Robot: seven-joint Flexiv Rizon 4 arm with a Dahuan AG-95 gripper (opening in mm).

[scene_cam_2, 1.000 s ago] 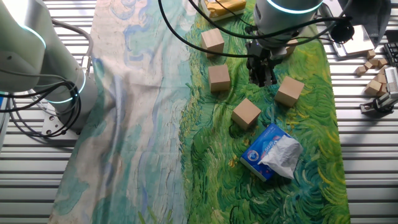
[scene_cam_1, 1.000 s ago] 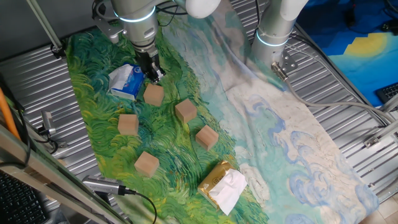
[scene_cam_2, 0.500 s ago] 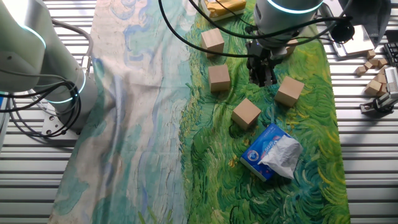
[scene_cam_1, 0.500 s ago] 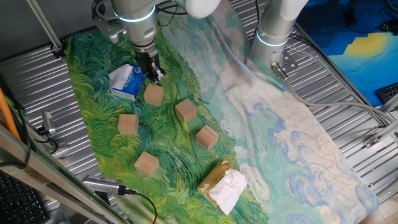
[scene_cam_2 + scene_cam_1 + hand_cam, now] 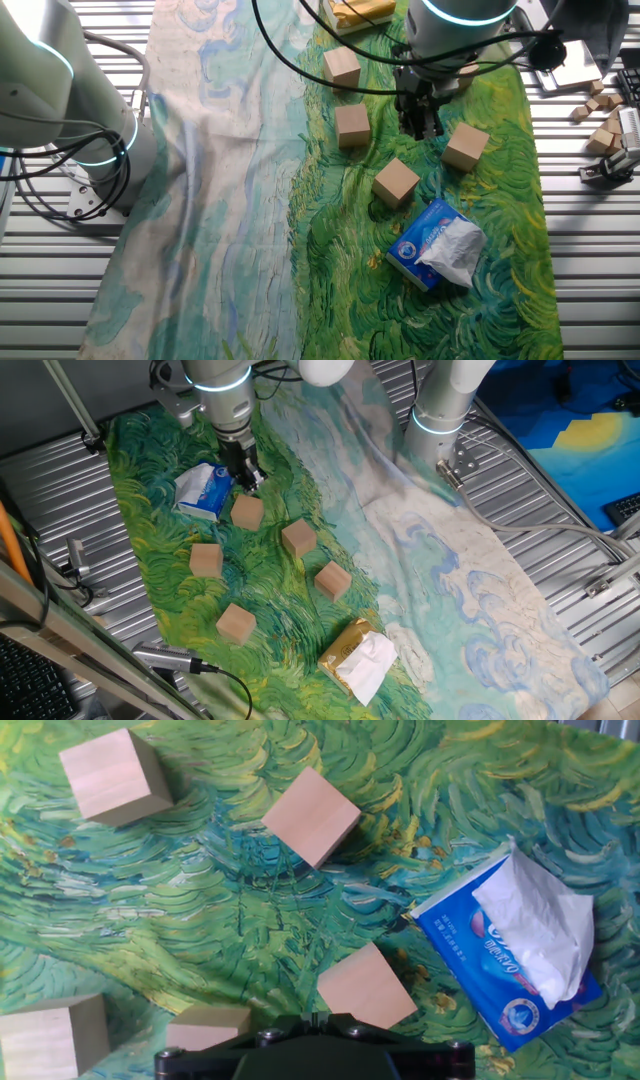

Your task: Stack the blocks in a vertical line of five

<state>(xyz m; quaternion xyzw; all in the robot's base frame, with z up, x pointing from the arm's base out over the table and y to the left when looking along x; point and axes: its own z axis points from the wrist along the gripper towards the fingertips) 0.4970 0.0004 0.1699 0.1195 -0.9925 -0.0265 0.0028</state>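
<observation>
I've got the end effector (image 5: 248, 477) above the scattered wooden cubes, fingers pinched together and empty, just beside the cube (image 5: 247, 512) near the tissue packet (image 5: 205, 491), nothing stacked yet.

Colours on the painted cloth

The five blocks (image 5: 247, 512) (image 5: 299, 538) (image 5: 206, 559) (image 5: 333, 580) (image 5: 237, 624) are plain pale tan wood. They lie on a cloth (image 5: 160, 520) of swirling green and yellow brushstrokes, which turns pale blue and cream on its other half. The soft packet (image 5: 203, 491) is blue with white tissue; the wrapped packet (image 5: 358, 655) is yellow and white. The desk (image 5: 560, 540) is ribbed grey metal, and the end effector (image 5: 244, 472) is black.
</observation>
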